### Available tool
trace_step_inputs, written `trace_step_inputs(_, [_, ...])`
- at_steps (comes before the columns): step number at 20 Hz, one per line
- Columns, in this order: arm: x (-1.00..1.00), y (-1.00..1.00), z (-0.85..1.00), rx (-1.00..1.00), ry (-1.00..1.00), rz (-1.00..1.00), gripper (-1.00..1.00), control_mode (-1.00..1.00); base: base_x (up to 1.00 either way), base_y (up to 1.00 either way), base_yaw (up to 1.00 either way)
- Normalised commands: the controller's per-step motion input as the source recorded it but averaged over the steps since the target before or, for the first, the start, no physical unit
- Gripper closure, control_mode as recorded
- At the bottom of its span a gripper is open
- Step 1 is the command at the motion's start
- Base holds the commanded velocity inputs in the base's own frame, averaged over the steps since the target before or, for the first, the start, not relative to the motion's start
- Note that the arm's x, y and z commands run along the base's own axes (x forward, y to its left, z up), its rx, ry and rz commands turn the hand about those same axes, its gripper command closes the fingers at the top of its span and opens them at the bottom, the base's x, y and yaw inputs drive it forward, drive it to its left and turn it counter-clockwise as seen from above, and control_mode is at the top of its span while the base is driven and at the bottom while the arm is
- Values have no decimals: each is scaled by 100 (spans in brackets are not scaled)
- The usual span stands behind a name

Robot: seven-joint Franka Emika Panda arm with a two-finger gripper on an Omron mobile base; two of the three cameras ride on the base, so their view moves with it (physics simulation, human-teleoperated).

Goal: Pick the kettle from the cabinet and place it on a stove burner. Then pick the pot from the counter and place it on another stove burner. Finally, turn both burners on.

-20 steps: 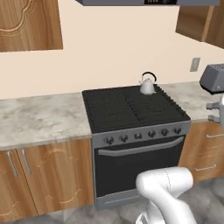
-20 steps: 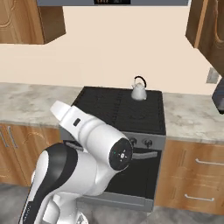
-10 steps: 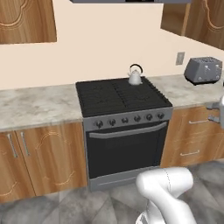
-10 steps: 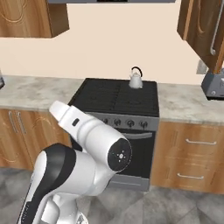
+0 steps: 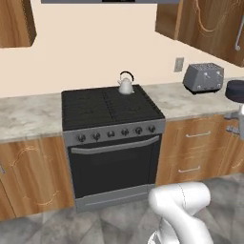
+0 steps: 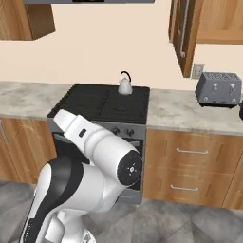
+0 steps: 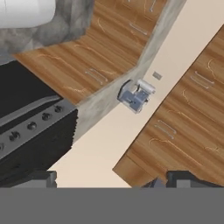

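The small silver kettle (image 5: 126, 85) (image 6: 125, 85) stands upright on the rear right burner of the black stove (image 5: 102, 107) (image 6: 102, 102). A row of round knobs (image 5: 116, 133) runs along the stove's front. At the far right the dark pot (image 5: 236, 90) sits on the marbled counter (image 5: 186, 102), cut off by the frame edge. In the hand view my gripper (image 7: 111, 179) is open, with nothing between its fingertips (image 7: 41, 178). It hangs in the air away from the stove and counter. The cabinet is in view.
A boxy grey toaster (image 5: 204, 77) (image 6: 218, 88) (image 7: 135, 97) stands on the counter between the stove and the pot. Wooden drawers with bar handles (image 5: 198, 147) sit under the counter. Upper wooden cupboards (image 5: 209, 26) hang above it. Grey floor lies in front.
The base has driven back and to the right, so the whole scene has shifted left. The pot has come into view. The kettle has stayed on its burner, and the gripper is still open.
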Motion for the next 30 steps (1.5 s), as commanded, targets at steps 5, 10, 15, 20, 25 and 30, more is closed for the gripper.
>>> trace_step_inputs(5, [0, 0, 0, 0, 0, 0, -100, 100, -13, -66, 0])
trace_step_inputs(10, [0, 0, 0, 0, 0, 0, -100, 100, -19, -66, 0])
trace_step_inputs(15, [0, 0, 0, 0, 0, 0, -100, 100, -16, -65, 0])
trace_step_inputs(20, [0, 0, 0, 0, 0, 0, -100, 100, -2, -66, 0])
trace_step_inputs(25, [0, 0, 0, 0, 0, 0, -100, 100, 5, -66, 0])
trace_step_inputs(30, [0, 0, 0, 0, 0, 0, -100, 100, 44, -50, 0])
